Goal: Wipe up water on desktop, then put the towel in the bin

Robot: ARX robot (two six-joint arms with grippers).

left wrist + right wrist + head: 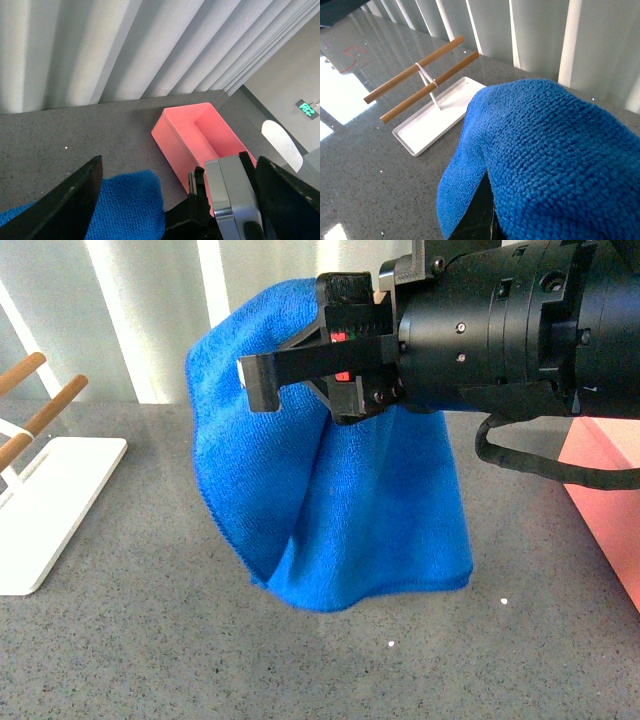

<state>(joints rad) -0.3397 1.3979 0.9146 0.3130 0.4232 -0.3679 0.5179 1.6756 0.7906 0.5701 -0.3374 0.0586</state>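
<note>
The blue towel (340,510) hangs in the air above the grey speckled desktop (140,640), its lower edge just over the surface. My right gripper (300,365) reaches in from the right and is shut on the towel's upper part. In the right wrist view the towel (545,150) drapes over the jaws and hides them. The pink bin (605,490) stands at the right edge; in the left wrist view it (200,132) is open and empty. My left gripper (178,167) is open and empty, above the towel's corner (130,205) and the bin.
A white rack base (50,495) with wooden bars (45,410) stands at the left; it also shows in the right wrist view (437,115). Two tiny white specks (504,601) lie on the desktop below the towel. Pale curtains (125,45) hang behind the table.
</note>
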